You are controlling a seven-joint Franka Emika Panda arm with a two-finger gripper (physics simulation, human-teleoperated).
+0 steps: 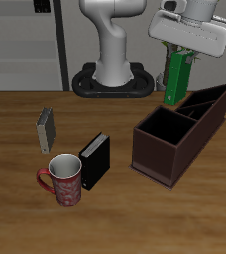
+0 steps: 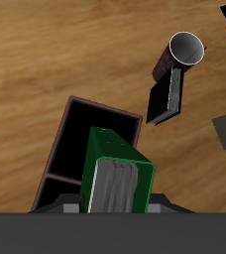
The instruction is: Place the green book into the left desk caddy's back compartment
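My gripper (image 1: 179, 55) is shut on the green book (image 1: 175, 81), which hangs upright from it, well above the table. The book hangs above the left desk caddy (image 1: 160, 159), a long dark brown-maroon open box, over its middle part. In the wrist view the green book (image 2: 115, 164) shows edge-on with its pale page strip toward the camera, above the caddy's large square section (image 2: 80, 134). The back compartment (image 1: 214, 99), the narrow end with slanted top edges, lies farther back along the caddy.
A red patterned mug (image 1: 63, 179) stands near the table's front edge, with a black book (image 1: 94, 159) upright beside it. A small grey book (image 1: 47, 128) stands farther back. The robot's base (image 1: 115, 79) is at the table's back.
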